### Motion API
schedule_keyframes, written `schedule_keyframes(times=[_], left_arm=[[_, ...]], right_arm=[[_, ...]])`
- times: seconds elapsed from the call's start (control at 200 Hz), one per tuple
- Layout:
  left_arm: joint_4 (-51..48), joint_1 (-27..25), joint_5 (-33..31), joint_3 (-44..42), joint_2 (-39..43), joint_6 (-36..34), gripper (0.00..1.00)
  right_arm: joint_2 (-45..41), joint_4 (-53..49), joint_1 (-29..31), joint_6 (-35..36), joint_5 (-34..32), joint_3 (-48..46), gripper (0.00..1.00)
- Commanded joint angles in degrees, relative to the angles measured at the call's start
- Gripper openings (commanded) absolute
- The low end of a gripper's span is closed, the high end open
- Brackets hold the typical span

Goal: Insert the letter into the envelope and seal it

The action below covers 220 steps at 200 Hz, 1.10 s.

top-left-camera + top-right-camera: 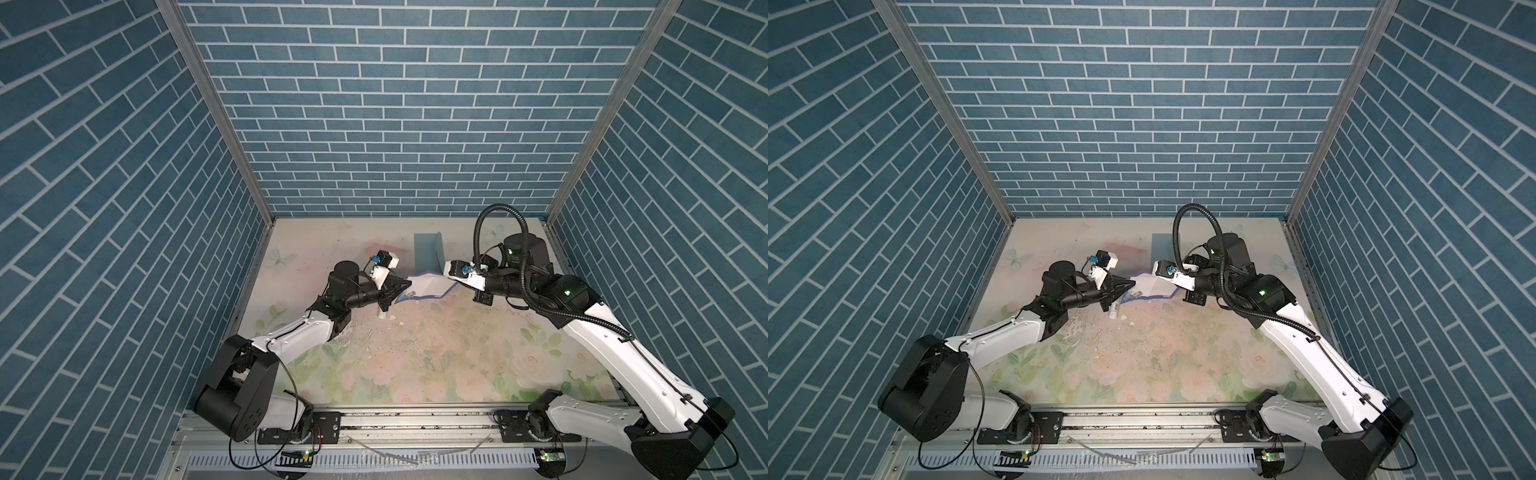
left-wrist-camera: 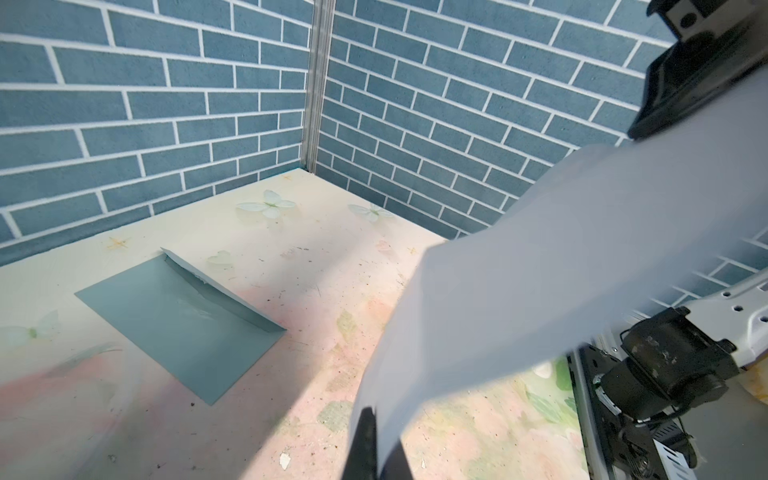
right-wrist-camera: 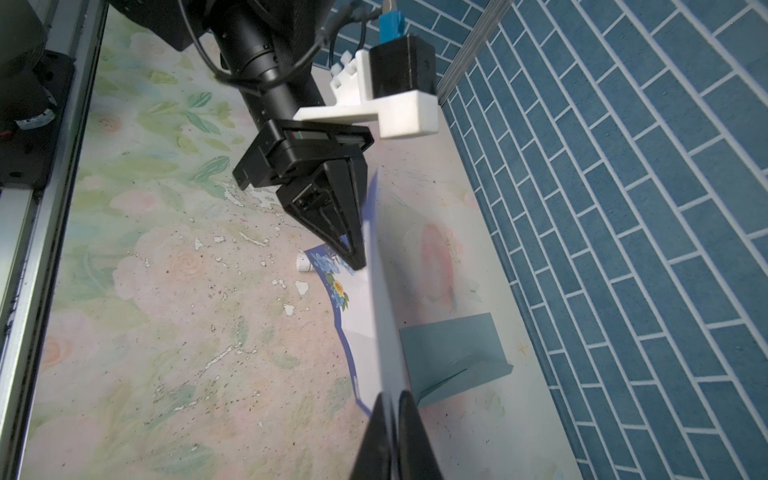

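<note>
Pinching the letter by its flower-printed corner, my left gripper is clamped flat on the paper. My right gripper has the opposite edge running between narrow jaws. I cannot tell whether they bite or only flank the sheet.

Between my two hands the letter arches off the table near the centre of both top views. It is buckled along its creases, and one panel sags downward.

I judge it very light and limp. It will fold wherever a crease lets it, and it could tear or slip if my hands pull apart. Holds close to the corners of one short edge should keep that edge straight enough to feed in.

Just above the letter in the top views, the teal envelope lies flat with its flap standing up. Letter and envelope do not appear to touch. I expect paper this thin to skate away when pushed, so it may need pinning.

The floral tabletop looks worn, with chipped white flakes and dark specks lower left of the letter. Blue brick-pattern walls close in three sides, and an aluminium rail runs along the bottom of the frame.
</note>
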State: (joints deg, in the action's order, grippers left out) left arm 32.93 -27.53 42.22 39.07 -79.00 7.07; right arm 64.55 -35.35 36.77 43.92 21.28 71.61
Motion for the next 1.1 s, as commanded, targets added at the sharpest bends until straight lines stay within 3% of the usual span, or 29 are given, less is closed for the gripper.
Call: schedule_keyframes(times=[0.0,0.13,0.255,0.305,0.655,1.095], left_arm=[[1.5,-0.2,-2.4,-0.4,2.3,0.3,0.0],[-1.1,-0.1,-4.4,-0.2,3.4,-1.7,0.0],[-3.1,-0.1,-4.6,0.0,3.9,-4.0,0.0],[-3.7,-0.1,-4.8,-0.2,4.1,-4.6,0.0],[-5.4,-0.2,3.4,-0.4,6.6,-11.1,0.0],[-7.2,-0.2,8.4,-1.6,10.2,-15.4,0.0]], right_arm=[[-1.7,-7.4,0.6,2.5,1.2,-1.1,0.25],[-5.2,-9.9,0.7,-1.1,5.9,-2.5,0.4],[-10.2,-3.9,0.7,-5.6,9.2,-5.6,0.63],[-10.9,-2.3,0.7,-7.0,11.3,-5.9,0.68],[1.1,-2.0,0.6,-10.5,13.9,1.5,0.7],[12.1,-1.8,0.6,-6.9,13.8,8.0,0.7]])
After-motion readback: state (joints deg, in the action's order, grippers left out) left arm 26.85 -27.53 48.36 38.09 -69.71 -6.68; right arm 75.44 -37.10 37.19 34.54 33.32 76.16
